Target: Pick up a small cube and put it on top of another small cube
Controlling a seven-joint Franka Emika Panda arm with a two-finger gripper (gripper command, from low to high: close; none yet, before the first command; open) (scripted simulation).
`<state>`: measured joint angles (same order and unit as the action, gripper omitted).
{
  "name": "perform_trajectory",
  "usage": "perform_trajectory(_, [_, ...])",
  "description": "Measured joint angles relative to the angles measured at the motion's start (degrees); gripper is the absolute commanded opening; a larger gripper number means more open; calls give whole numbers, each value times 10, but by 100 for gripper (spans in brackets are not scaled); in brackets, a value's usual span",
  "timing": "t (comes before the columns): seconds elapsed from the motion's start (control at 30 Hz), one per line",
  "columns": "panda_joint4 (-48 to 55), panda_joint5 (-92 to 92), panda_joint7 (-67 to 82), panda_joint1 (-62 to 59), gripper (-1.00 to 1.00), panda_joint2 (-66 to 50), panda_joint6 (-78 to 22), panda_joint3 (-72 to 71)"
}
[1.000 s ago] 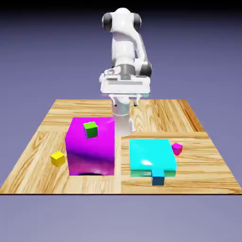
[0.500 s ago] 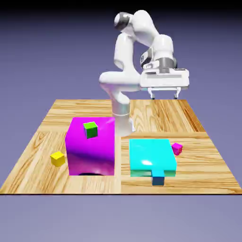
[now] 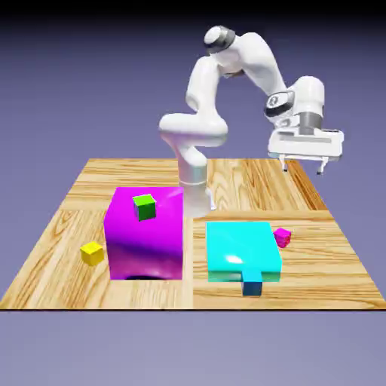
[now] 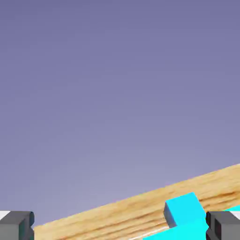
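The small magenta-pink cube (image 3: 282,237) lies on the table just to the exterior view's right of a flat cyan block (image 3: 243,249). A small blue cube (image 3: 252,286) sits against that block's front edge; in the hand view it shows as a small cyan cube (image 4: 184,209) near the right fingertip (image 4: 224,226). My gripper (image 3: 301,167) hangs open and empty, high over the table's back right, well above and behind the pink cube. The hand view shows the gripper (image 4: 120,228) with nothing between its tips; the pink cube is out of that view.
A large magenta block (image 3: 145,232) stands left of centre with a small green cube (image 3: 144,206) on top. A small yellow cube (image 3: 92,253) lies to its left. The wooden table (image 3: 317,264) ends close in front of the cubes.
The arm has swung from over the table's back middle toward the exterior view's right, and the hand has dropped a little. The gripper stayed open. No cube has moved.
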<state>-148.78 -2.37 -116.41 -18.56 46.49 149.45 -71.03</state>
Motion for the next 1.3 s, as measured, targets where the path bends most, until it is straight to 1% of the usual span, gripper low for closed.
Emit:
perform_trajectory(0.77, [82, -16, -496, -129, 0, 93, -165, -476])
perform_trajectory(0.8, [82, -16, -496, -129, 0, 93, -165, -476])
perform_trajectory(0.9, [75, -73, -469, -179, 0, 155, -90, -526])
perform_trajectory(0.93, [74, -84, -464, -188, -100, 166, -77, -535])
perform_trajectory(1.0, [74, -84, -465, -188, -100, 166, -76, -535])
perform_trajectory(1.1, [81, -25, -492, -138, -100, 104, -150, -485])
perform_trajectory(1.13, [81, -13, -491, -138, -100, 92, -166, -467])
perform_trajectory(1.3, [76, 13, -427, -236, -100, 89, -191, -363])
